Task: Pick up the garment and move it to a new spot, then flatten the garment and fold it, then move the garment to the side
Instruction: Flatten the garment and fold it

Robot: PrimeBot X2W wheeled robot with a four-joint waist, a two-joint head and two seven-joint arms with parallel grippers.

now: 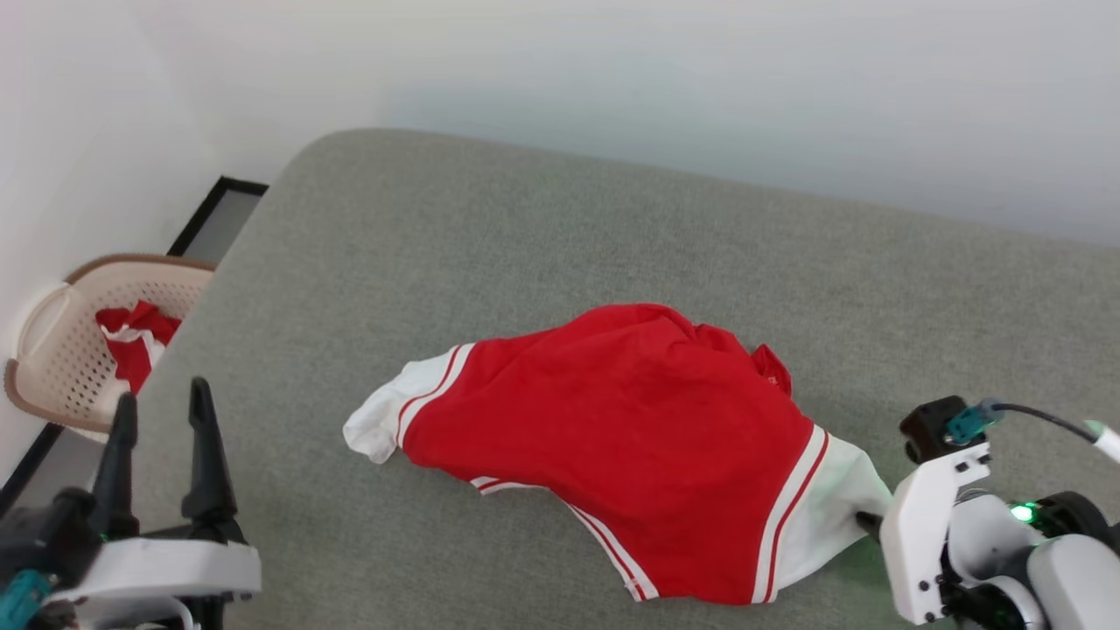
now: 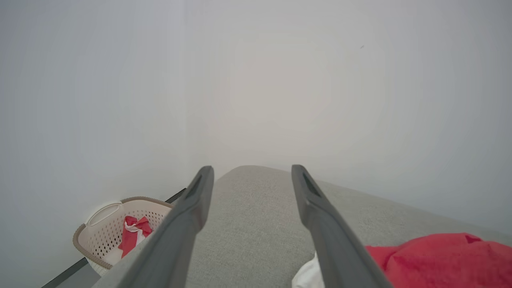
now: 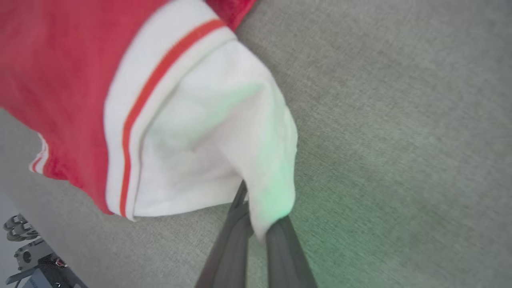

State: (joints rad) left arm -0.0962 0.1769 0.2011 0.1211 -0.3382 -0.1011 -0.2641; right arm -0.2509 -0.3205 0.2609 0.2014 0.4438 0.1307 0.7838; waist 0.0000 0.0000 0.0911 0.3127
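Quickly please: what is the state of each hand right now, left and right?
Left hand: open, holding nothing.
Right hand: closed on a white end of the garment.

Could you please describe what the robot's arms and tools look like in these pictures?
The left tool has two long, dark, tapering fingers on a white base, with a teal connector beside it. The right tool has similar slim dark grey fingers. Its white, angular wrist bracket has dark screws and carries a black module with a teal plug and a dark cable; a green light glows nearby.
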